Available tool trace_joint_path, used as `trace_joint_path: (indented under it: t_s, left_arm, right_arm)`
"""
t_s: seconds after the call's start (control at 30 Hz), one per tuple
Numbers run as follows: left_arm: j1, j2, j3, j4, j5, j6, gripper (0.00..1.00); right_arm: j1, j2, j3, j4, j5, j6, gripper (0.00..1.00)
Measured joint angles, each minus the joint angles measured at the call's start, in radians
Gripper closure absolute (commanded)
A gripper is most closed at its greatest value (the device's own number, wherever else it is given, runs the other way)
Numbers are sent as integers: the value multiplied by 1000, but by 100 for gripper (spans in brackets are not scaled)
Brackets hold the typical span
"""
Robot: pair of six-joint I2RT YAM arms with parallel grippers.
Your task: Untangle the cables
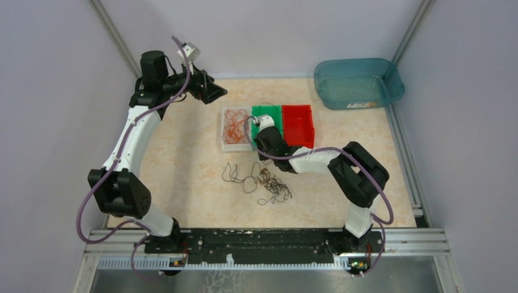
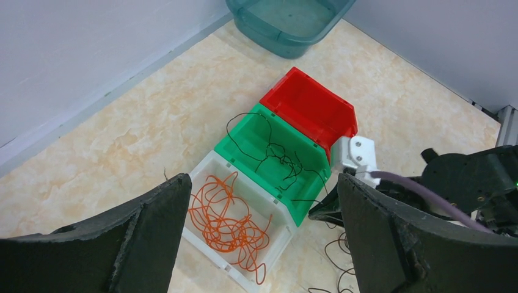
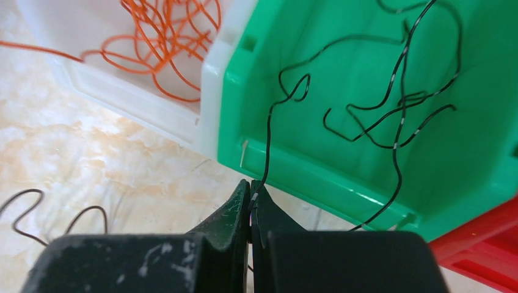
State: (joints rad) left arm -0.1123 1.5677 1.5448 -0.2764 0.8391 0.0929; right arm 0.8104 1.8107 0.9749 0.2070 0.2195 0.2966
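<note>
Cables (image 1: 269,183) that are not yet sorted lie as a dark, loose tangle on the tabletop (image 1: 183,159), just in front of a row of bins. Orange cables (image 2: 229,223) fill the white bin (image 2: 203,163), and black ones lie in the green bin (image 3: 293,165) beside it. The right fingers (image 3: 235,210) are pressed together on one black cable (image 3: 268,140), which runs from inside the green bin over its front wall down to their tips. The left fingers (image 2: 153,213) stand wide apart and hold nothing, high above the tabletop and well apart from the bins. The grip sits at the very tips on a hair-thin wire, so I think it could slip out with any sideways pull. The held cable seems to cross other black loops in the bin. If it is drawn away, it may drag them over the wall and back onto the tabletop. If it is let go here, the part hanging outside may pull the rest out. A hard pull across the wall could also shift the light bin. Whether this cable joins the tangle below, I cannot tell.
</note>
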Motion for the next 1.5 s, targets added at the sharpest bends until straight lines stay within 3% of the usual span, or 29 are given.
trace_joint_path:
  t_s: [0.5, 0.83, 1.1, 1.23, 1.5]
  left_arm:
    - [3, 0, -2, 8, 4, -11, 5]
    - [4, 0, -2, 8, 5, -14, 6]
    - [4, 0, -2, 8, 7, -14, 6]
    - [4, 0, -2, 8, 8, -18, 6]
    - [4, 0, -2, 7, 11, -18, 3]
  right_arm:
    - [-61, -144, 109, -3, 9, -98, 100]
    - [-166, 79, 269, 24, 27, -195, 100]
    - [-169, 172, 276, 10, 4, -209, 100]
    - [-169, 197, 276, 9, -13, -204, 78]
    - [-169, 201, 292, -19, -53, -196, 54]
